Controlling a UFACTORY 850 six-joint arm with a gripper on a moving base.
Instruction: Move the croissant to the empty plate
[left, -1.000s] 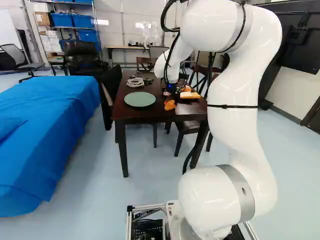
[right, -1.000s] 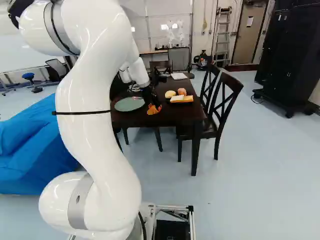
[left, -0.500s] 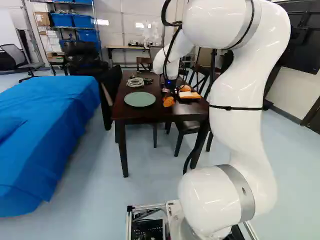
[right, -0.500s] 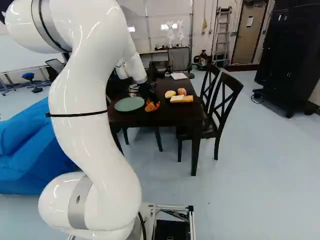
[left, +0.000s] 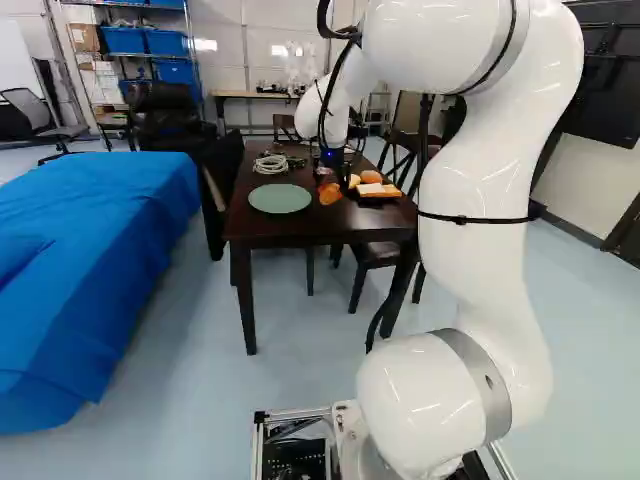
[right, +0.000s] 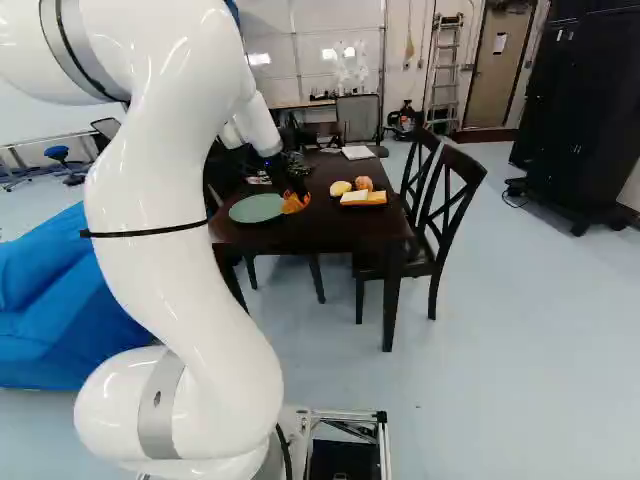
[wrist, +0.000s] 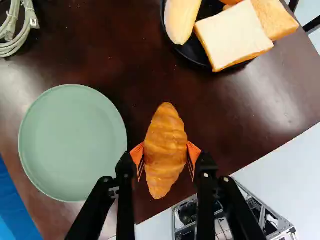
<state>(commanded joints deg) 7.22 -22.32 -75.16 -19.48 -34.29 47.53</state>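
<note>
Gripper (wrist: 165, 154) is part-open around the croissant (wrist: 165, 125), pads snug on both sides. It's carried it left and a bit farther over the last second, so now it's just right of the empty plate (wrist: 72, 142). Looks like lowering's next after a little more left. Dark shiny table (wrist: 120, 50), blue-covered bed (left: 100, 260) left, chair (right: 462, 164) right.

From over here I see the glossy white, rounded robot arm (left: 480, 265) climb from its lowest joint (left: 435, 400), arch over up top and slope forward to the wrist (left: 335, 110). The black two-fingered claw (right: 293, 200) points down, gripping, its orange pads (wrist: 193, 152) apart and facing each other.
</note>
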